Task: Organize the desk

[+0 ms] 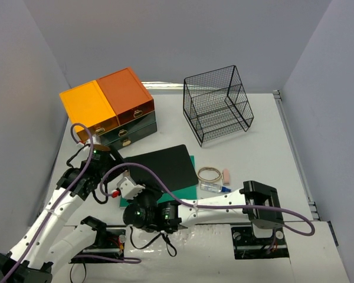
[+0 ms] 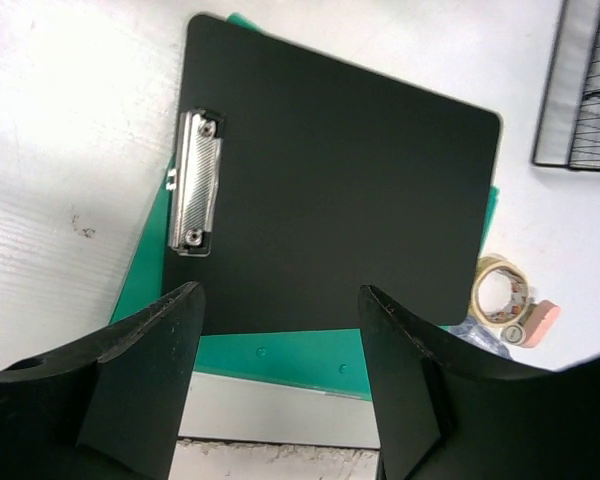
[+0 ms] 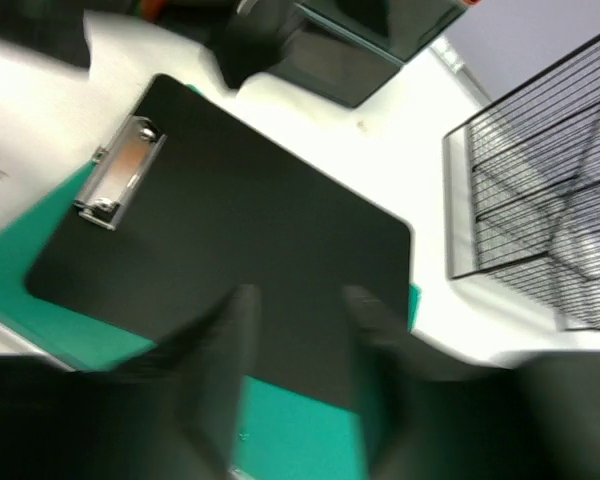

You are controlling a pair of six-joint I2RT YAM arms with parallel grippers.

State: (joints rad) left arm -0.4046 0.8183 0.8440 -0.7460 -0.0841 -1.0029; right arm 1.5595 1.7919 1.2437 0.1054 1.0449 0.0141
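Observation:
The desk is a wide white tabletop. A black clipboard with a metal clip lies flat on a green board near the desk's front left. My left gripper hovers at the clipboard's left end, open and empty; in the left wrist view its fingers frame the clipboard and the green board. My right gripper reaches across from the right to the board's near left corner. In the blurred right wrist view its fingers stand apart above the clipboard, holding nothing.
An orange-and-yellow-topped dark drawer unit stands at the back left and a black wire basket at the back centre. A tape roll, a pink eraser and a small clear item lie right of the board.

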